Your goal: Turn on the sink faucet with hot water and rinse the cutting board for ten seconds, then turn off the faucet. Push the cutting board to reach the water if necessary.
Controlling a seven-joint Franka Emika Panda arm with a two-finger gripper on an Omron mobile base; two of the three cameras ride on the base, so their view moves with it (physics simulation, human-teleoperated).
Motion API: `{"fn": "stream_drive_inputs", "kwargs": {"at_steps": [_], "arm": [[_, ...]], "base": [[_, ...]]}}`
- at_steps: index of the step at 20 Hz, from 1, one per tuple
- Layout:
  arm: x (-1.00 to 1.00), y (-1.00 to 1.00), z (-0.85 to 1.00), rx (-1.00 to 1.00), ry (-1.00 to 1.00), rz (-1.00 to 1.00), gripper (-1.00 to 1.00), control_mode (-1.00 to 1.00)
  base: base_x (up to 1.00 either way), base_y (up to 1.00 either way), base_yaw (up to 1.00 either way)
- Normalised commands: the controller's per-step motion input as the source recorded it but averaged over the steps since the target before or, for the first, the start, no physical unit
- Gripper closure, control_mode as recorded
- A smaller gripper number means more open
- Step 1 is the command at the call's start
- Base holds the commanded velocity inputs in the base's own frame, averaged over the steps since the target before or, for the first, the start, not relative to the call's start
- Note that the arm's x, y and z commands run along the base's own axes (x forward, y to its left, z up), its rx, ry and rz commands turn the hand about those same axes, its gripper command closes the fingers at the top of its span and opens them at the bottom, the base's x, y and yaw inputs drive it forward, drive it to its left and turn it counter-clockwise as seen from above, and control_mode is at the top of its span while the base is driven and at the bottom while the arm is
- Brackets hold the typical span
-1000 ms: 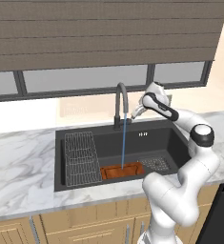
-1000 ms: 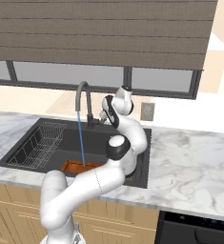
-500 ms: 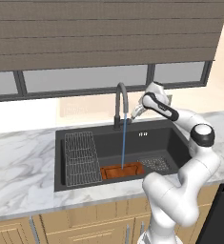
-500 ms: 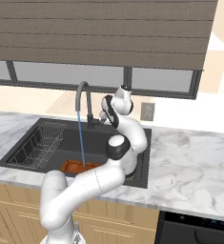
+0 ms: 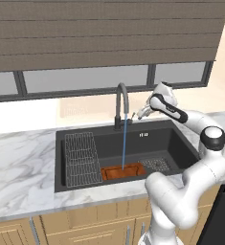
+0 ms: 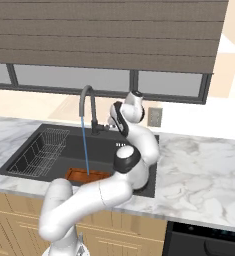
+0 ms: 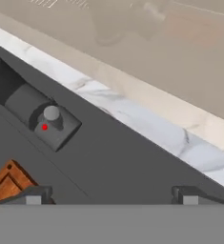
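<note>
The dark gooseneck sink faucet [image 5: 122,101] [image 6: 88,106] stands behind the black sink [image 5: 182,142]. A thin blue stream of water [image 5: 124,143] [image 6: 84,149] falls from its spout onto the reddish-brown cutting board [image 5: 123,171] [image 6: 87,175], which lies flat on the basin floor. My gripper [image 5: 141,115] [image 6: 110,122] hovers open just right of the faucet base, holding nothing. In the hand view the gripper [image 7: 109,196] looks down at the faucet's lever knob with a red dot [image 7: 49,121]. A corner of the cutting board [image 7: 5,184] shows at lower left.
A grey wire rack [image 5: 80,158] [image 6: 41,149] fills the left part of the basin. A dark perforated drain plate [image 5: 156,164] lies right of the board. White-grey marble counter [image 5: 18,167] [image 6: 204,170] surrounds the sink, with a window and blinds behind.
</note>
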Motion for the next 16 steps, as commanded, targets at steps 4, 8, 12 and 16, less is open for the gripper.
{"fn": "stream_drive_inputs", "kwargs": {"at_steps": [4, 8, 12, 16], "arm": [[0.12, -0.18, 0.22, 0.07, 0.0, -0.19, -1.0, -1.0], [0.39, 0.0, 0.27, 0.02, 0.0, -0.2, -1.0, -1.0], [0.37, 0.0, 0.23, 0.01, 0.0, -0.15, -1.0, -1.0], [0.11, 0.0, 0.03, 0.0, 0.0, -0.03, -1.0, -1.0]], "base": [[0.0, 0.0, 0.0], [0.0, 0.0, 0.0], [0.0, 0.0, 0.0], [0.0, 0.0, 0.0]]}}
